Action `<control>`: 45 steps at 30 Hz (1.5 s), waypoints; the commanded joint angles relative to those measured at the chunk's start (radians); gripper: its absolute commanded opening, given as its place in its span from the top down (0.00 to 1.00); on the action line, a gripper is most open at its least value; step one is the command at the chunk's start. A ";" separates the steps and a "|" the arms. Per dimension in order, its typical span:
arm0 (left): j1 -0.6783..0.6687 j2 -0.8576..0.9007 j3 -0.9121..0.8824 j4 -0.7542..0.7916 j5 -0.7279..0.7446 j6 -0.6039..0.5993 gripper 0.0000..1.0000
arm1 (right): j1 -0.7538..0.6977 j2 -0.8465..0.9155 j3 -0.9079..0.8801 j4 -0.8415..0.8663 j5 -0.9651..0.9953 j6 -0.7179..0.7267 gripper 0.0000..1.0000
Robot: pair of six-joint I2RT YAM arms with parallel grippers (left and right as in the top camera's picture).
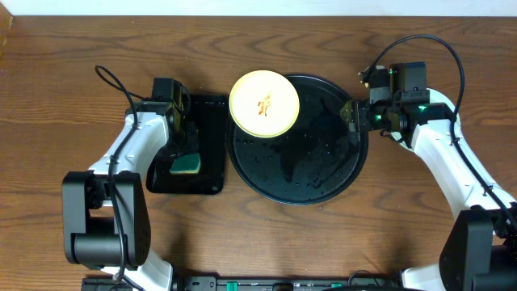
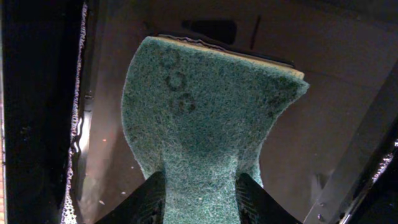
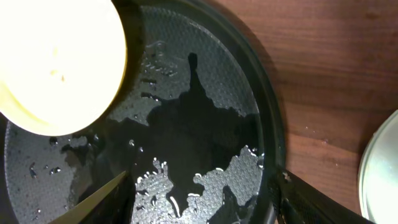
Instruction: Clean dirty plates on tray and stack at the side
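A: On the tray (image 1: 323,174), what have we got? I only count one plate (image 1: 264,103).

B: Yep, just the one, pale yellow. It sits at the tray's upper left, hanging out over the rim, with an orange-red smear (image 1: 262,107) in the middle. The rest of the tray is bare but wet, with shiny patches of water (image 3: 230,174) all over the black.

A: And the left gripper (image 2: 200,186)?

B: It's over the small tray (image 1: 206,145), just left of the round one. Its jaws are pinching the sponge (image 2: 205,106) at the near end, hard enough that the sponge is squeezed into a waist there. Green scrubby side faces the wrist camera, with a thin yellow layer showing along the far edge.

A: Right gripper (image 3: 199,180)?

B: It's at the tray's right rim with the jaws spread and nothing between them but tray. One finger (image 3: 93,199) is inside, over the wet floor. The other (image 3: 311,202) is outside, right by the rim, over the table (image 1: 65,97). Can't tell if that one actually touches the rim.

A: Anything else over there?

B: The right wrist view catches a pale round edge (image 3: 380,168) on the wood, off the tray. Too little of it shows to say what it is.
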 commanded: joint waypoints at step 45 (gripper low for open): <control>0.000 -0.061 0.001 0.034 0.000 -0.056 0.93 | 0.005 -0.021 0.021 -0.011 0.016 -0.011 0.32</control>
